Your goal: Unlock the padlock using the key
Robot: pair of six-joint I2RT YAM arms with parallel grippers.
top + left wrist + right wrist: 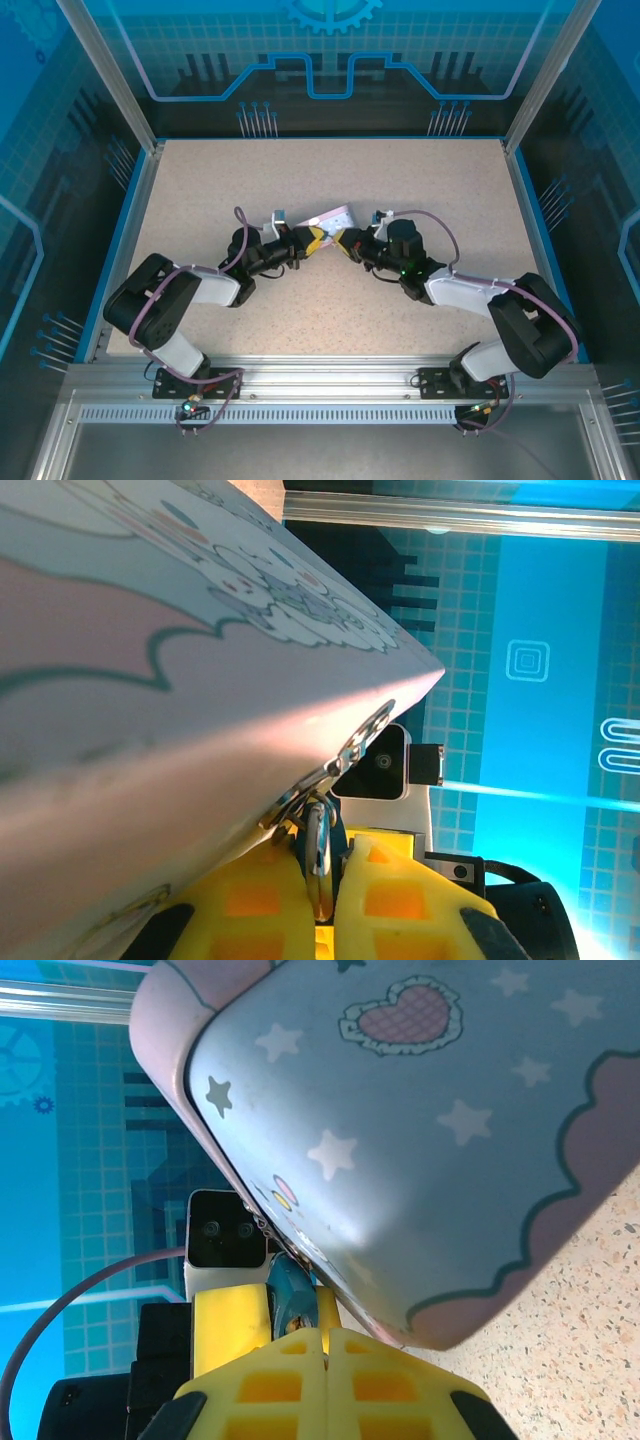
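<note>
The left hand (322,858) was clamped on the padlock (290,1298) at the tin (420,1140)'s edge. The right hand (325,1340) was pinched shut just beside it, key hidden. Looked like the insertion step; next would need a careful twist.

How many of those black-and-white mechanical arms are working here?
2. The left arm reaches in from the near left, the right arm from the near right. Both meet at the pale lavender cartoon-printed tin in the middle. None seems hidden.
</note>
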